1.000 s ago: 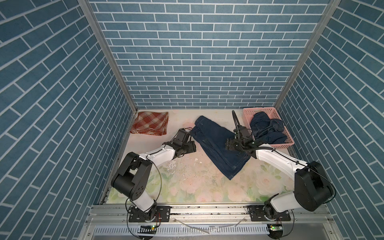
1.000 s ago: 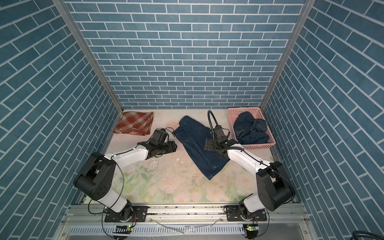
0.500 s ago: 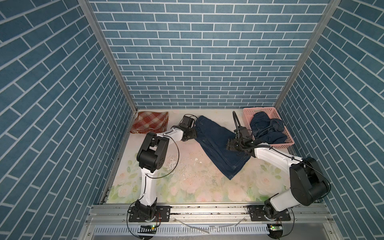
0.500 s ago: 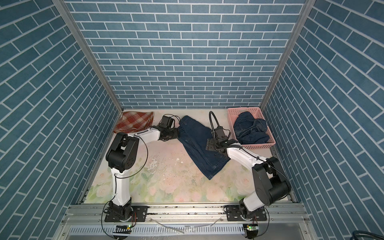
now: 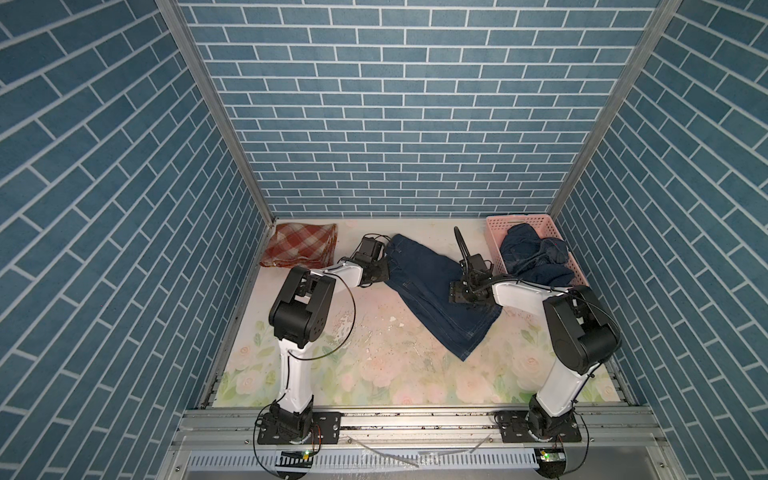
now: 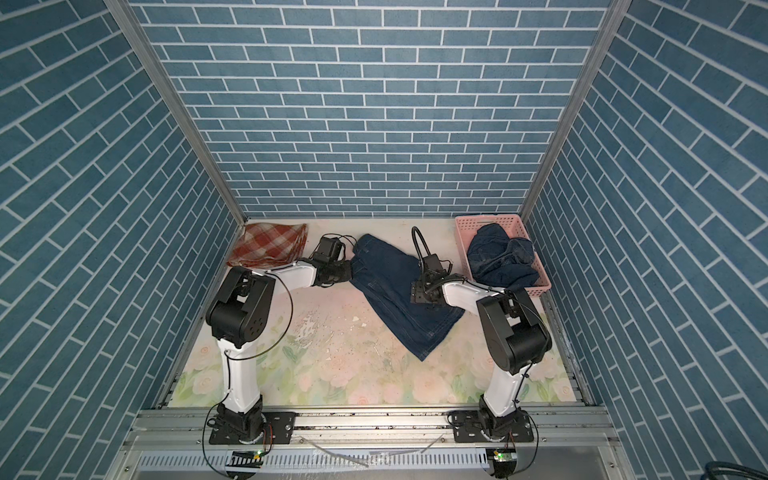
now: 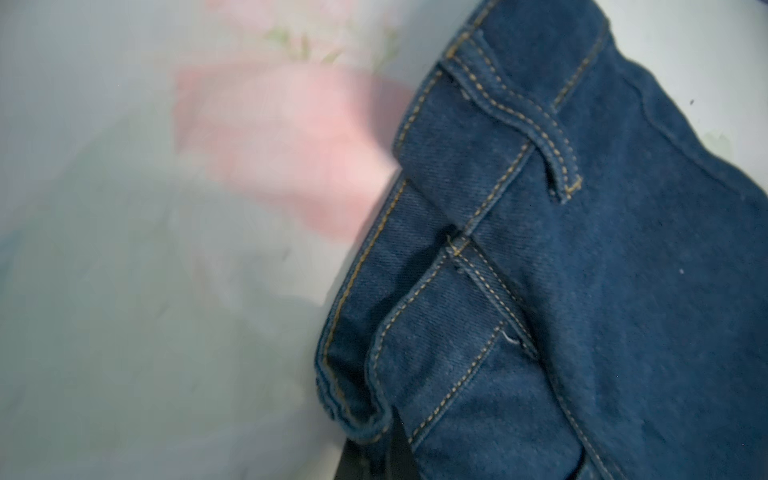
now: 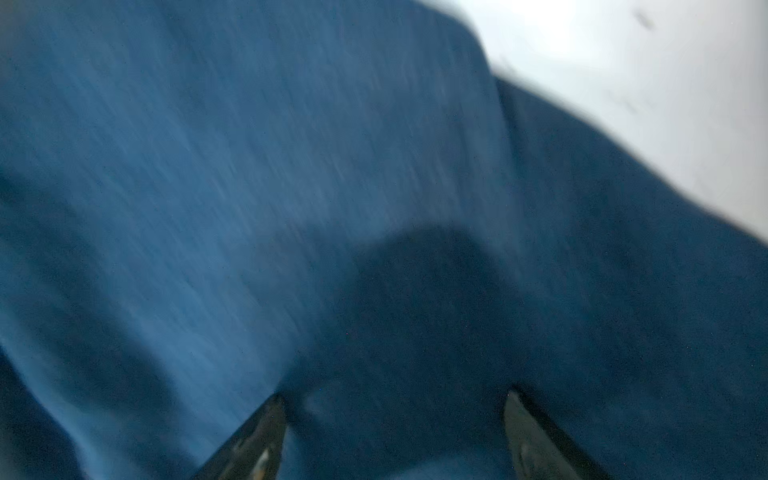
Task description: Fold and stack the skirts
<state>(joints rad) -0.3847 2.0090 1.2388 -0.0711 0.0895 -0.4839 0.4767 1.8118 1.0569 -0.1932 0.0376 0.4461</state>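
Observation:
A dark blue denim skirt [image 5: 432, 291] [image 6: 395, 286] lies spread diagonally across the middle of the table. My left gripper [image 5: 384, 268] [image 6: 351, 268] is at its far-left waistband corner. In the left wrist view the gripper [image 7: 386, 453] is shut on the stitched waistband edge [image 7: 357, 415]. My right gripper [image 5: 455, 293] [image 6: 417, 293] hovers over the skirt's right side, open, with bare denim [image 8: 374, 208] between its fingers [image 8: 266, 432]. A folded plaid skirt [image 5: 301, 245] [image 6: 270, 245] lies in the far-left corner. Another denim skirt [image 5: 532, 257] [image 6: 498, 257] is bunched in the basket.
The pink basket [image 5: 494, 237] [image 6: 463, 237] stands against the right wall at the back. Blue brick walls close in the left, back and right sides. A metal rail with both arm bases [image 5: 291, 428] runs along the front edge.
My left arm has swung away from the table's middle to the skirt's far-left waistband corner, and its gripper has shut there. The right gripper has stayed open and come down toward the skirt.

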